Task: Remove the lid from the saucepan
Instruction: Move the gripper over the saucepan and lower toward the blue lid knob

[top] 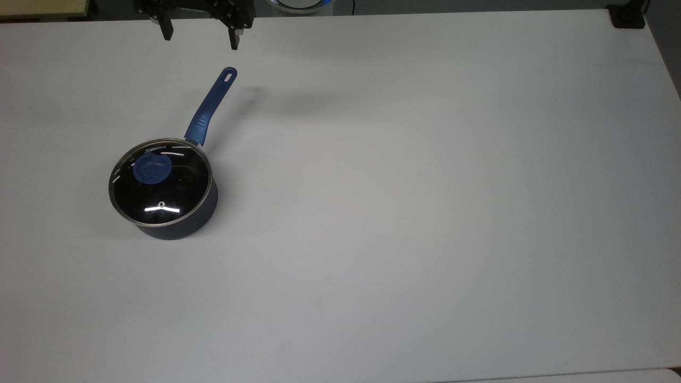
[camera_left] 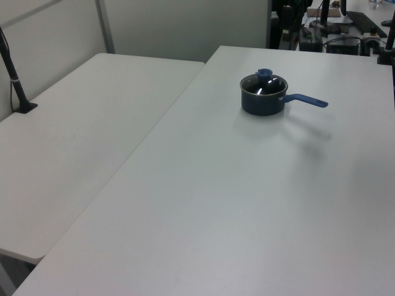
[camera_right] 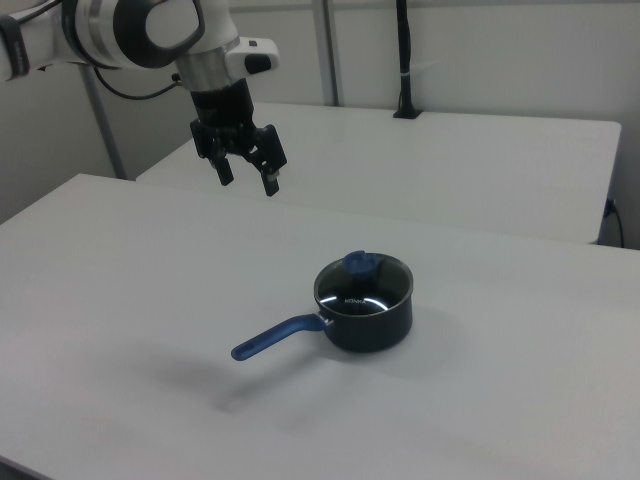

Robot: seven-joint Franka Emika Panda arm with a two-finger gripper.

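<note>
On the white desk (top: 425, 213), toward the top view's left edge, sits the saucepan (top: 175, 221) with the lid (top: 159, 183) closed on it, blue knob (top: 152, 168) up. Its handle (top: 212, 103) points toward the far edge. High above that edge hangs the gripper (camera_right: 247, 180), fingers spread wide, holding nothing, well apart from the pan.
</note>
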